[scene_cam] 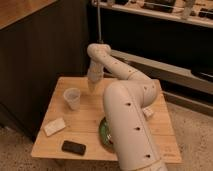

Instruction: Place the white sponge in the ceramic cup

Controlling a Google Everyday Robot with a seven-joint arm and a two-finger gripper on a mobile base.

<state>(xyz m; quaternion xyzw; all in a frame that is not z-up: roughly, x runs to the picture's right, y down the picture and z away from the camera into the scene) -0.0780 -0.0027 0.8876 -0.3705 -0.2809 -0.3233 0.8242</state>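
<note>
The white sponge (54,126) lies flat on the wooden table (87,120), near its left front edge. The ceramic cup (73,98) stands upright on the table's left half, behind and right of the sponge. My gripper (92,86) hangs at the end of the white arm over the back of the table, just right of and behind the cup, pointing down. Nothing shows in it.
A black phone-like slab (73,147) lies near the front edge. A green bowl (103,134) sits mid-table, mostly hidden by my arm (127,120). A small whitish lump (148,113) lies at the right. Dark cabinets stand behind and to the left.
</note>
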